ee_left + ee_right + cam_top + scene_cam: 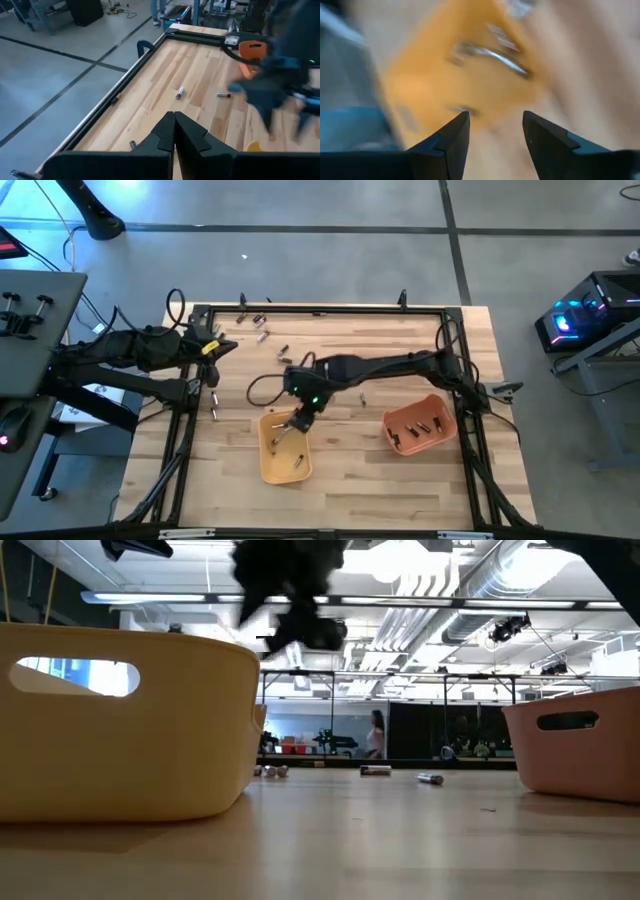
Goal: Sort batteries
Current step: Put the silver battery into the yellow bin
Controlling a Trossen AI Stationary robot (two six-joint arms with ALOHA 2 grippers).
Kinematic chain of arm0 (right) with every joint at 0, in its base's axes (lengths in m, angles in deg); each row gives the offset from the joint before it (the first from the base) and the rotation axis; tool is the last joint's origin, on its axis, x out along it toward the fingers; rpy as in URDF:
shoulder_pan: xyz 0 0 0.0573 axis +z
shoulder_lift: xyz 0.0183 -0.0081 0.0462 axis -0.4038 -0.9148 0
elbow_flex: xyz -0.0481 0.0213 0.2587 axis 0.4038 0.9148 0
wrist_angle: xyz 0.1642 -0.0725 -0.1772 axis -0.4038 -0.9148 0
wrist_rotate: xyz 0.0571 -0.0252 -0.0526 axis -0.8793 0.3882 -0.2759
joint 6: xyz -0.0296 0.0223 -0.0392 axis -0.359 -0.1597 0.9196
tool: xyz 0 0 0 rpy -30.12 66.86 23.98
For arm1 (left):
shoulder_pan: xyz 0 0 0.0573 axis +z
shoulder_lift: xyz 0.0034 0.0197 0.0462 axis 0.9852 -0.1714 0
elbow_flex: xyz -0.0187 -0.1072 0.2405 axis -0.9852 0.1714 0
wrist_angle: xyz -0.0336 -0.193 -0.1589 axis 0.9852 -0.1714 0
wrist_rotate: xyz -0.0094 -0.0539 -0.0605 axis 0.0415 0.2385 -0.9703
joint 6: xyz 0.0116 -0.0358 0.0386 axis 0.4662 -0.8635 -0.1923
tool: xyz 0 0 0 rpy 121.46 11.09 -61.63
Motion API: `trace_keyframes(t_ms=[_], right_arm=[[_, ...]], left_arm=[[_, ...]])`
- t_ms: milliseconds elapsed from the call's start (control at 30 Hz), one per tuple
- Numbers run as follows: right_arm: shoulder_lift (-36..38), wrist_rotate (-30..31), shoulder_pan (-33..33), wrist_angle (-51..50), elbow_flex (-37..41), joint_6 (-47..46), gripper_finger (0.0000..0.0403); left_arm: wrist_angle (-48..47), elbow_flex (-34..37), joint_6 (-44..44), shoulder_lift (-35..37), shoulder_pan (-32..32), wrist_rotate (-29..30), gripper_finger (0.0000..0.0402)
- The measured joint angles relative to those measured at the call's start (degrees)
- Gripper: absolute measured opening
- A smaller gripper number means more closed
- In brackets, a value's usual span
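Note:
My right gripper (296, 424) hangs open over the far end of the yellow tray (285, 448). Its wrist view is blurred and shows the fingers (495, 116) apart with nothing between them, above silvery batteries (492, 52) lying on the tray floor. My left gripper (222, 348) waits shut (174, 116) near the table's far left corner. Loose batteries (262, 335) lie on the wood near that corner, and others (180, 92) show ahead of the left fingers. The orange tray (420, 425) on the right holds a few cells.
A black frame (320, 310) borders the table. Further cells lie by the left edge (213, 398) and one at the middle (363, 393). In the low view, batteries (430, 778) lie between the yellow tray (130, 730) and the orange tray (580, 750). Bare wood lies between and in front of the trays.

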Motion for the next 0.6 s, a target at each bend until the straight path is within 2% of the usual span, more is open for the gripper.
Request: trace_keyframes(t_ms=[100, 233, 467, 600], right_arm=[[1.6, 6.6, 0.1, -14.3, -0.1, 7.7, 0.0179], [5.8, 15.0, 1.1, -24.0, 7.9, 10.6, 0.018], [20.9, 15.8, 0.0, -8.5, 37.4, -0.6, 0.018], [29.3, 16.0, -2.1, -0.4, 48.2, -9.1, 0.018]], left_arm=[[0.0, 0.0, -1.5, 0.0, 0.0, 0.0, 0.0], [0.0, 0.0, -5.0, 0.0, 0.0, -0.6, 0.0], [0.0, 0.0, -11.0, -0.6, 0.0, -1.4, 0.0], [0.0, 0.0, -13.1, -1.9, 0.0, -1.4, 0.0]])
